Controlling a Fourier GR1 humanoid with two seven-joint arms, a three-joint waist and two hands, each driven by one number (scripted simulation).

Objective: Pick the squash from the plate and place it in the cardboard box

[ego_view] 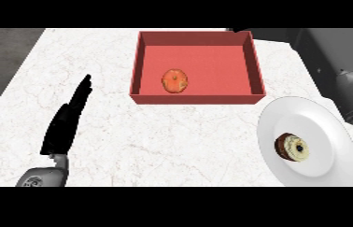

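Squash (175, 81), orange w/ mottled patches, lies on the floor of the cardboard box (198, 99), left of centre and a bit toward the near wall, touching no wall. Box is reddish, square-ish, open top, low walls; sits on the far-middle part of the white marbled counter (158, 137).

Plate (324, 123) is white, round, at the view's right edge, near-right of the box and apart from it; partly cut off by the frame. On it, a small round item (293, 147), cream w/ dark brown rim and a dark spot in the middle; can't tell what it is. It sits in the plate's lower-middle area.

Left hand (66, 123) is at the view's lower left, well apart from box and plate. Fingers straight and together, pointing up-right toward the far side, holding nothing; hand seen edge-on as a black narrow shape. Grey forearm (41, 177) comes in from the lower-left corner.

Right hand not in view.

Dark grey shapes past the counter's right far corner; unclear what they are.
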